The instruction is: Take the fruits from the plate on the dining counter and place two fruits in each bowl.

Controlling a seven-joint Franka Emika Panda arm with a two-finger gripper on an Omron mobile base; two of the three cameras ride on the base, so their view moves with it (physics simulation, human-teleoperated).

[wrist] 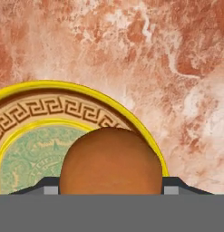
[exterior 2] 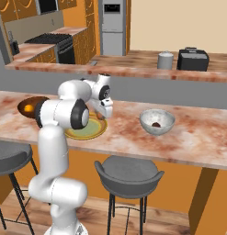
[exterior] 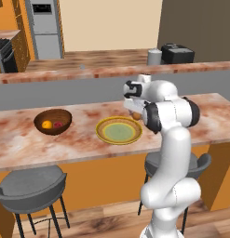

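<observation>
Fruit (wrist: 110, 161) of orange-brown colour sat pinched between the gripper (wrist: 110, 190) fingertips (wrist: 51, 186), one dark tip at each side of it in the hand view, held above the plate (wrist: 41, 118) near the rim at about 3 o'clock of the dish. The plate centre showed bare in the left base view, so this was judged the last fruit to move. The wooden bowl (exterior: 52, 121) already held two fruits, one orange (exterior: 47, 124) and one pinkish-red (exterior: 58, 124), at 9 o'clock from the plate. The stone bowl (exterior 2: 156, 122) held one dark fruit (exterior 2: 156, 124), at 3 o'clock from the plate on the dining counter (exterior 2: 133, 137). The step in hand was judged to be the carry to the stone bowl. The grip should be kept firm, the fruit lifted clear of the bowl's rim, centred over the opening, lowered inside and only then released, since a round fruit would roll if dropped on the stone.
</observation>
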